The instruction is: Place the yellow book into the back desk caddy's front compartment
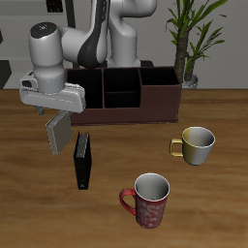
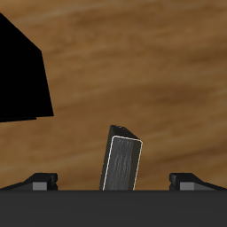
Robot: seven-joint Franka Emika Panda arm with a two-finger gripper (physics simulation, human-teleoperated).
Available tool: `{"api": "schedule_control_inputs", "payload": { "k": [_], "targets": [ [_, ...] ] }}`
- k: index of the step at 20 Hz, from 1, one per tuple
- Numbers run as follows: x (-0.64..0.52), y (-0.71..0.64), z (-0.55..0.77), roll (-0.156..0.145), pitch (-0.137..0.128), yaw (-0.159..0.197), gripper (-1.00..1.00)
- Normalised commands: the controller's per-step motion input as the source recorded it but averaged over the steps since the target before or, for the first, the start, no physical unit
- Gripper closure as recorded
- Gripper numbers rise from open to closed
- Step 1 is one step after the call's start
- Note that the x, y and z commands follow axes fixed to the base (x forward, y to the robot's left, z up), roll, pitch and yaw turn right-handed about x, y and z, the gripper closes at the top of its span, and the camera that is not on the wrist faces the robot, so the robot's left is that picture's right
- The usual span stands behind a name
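Gripper (image 1: 58, 136): we see it open above the yellow book (image 1: 58, 132).
Yellow book: it stands upright on the table, in front of the back desk caddy (image 1: 124, 95).
Front compartment (image 1: 121, 98): we see nothing in it.
Black book (image 1: 84, 160): it stands on edge just beside the gripper.
Mugs: a red patterned mug (image 1: 148, 201) and a yellow mug (image 1: 197, 144) nearer the table's front edge.

1. The yellow book (image 1: 58, 132): dull grey-tan cover.
2. The back desk caddy (image 1: 145, 108): dark reddish-brown, black inside.
3. Black book (image 1: 84, 161).
4. Mugs: one yellow (image 1: 197, 145), one red-patterned (image 1: 149, 201).
5. Tabletop (image 1: 39, 208): brown wood grain.
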Motion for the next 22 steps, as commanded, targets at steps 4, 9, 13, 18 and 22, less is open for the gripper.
{"api": "schedule_control_inputs", "payload": {
  "k": [4, 9, 13, 18, 22],
  "targets": [
    [0.0, -0.06, -0.28, -0.01, 0.029, -0.047, -1.0],
    [-0.01, -0.07, -0.32, -0.005, 0.03, -0.008, 1.0],
    [0.02, 0.04, -0.12, 0.007, 0.009, 0.013, 1.0],
    [0.01, 0.09, 0.0, 0.028, -0.003, 0.007, 1.0],
    [0.04, 0.22, 0.3, 0.026, -0.026, 0.064, 1.0]
  ]
}}
